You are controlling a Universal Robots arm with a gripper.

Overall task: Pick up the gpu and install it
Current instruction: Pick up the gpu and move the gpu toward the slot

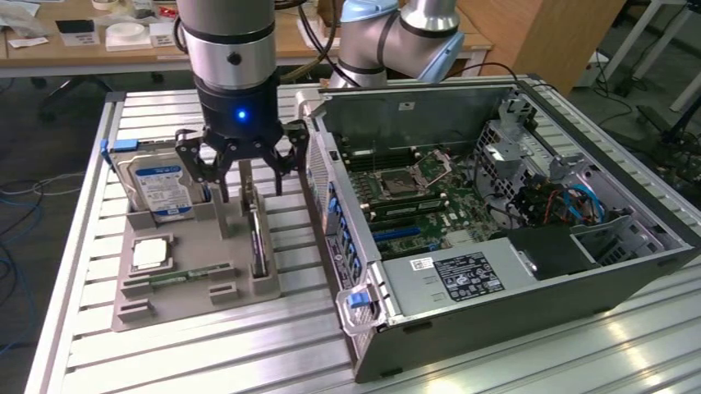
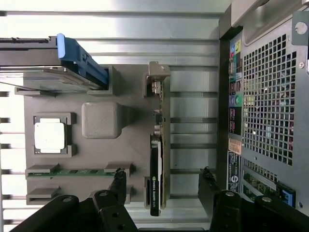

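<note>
Four parts are held in the gray fixture tray at the exterior view's left: hard drive, processor, memory stick and the gpu (stood on edge). A narrow strip of table is left beside the open computer case. The gpu is straddled by the gripper, spread wide, nothing gripped.

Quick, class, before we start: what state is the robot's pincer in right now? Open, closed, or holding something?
Pincer: open, holding nothing, poised above the gpu, with one finger on either side of it.
</note>
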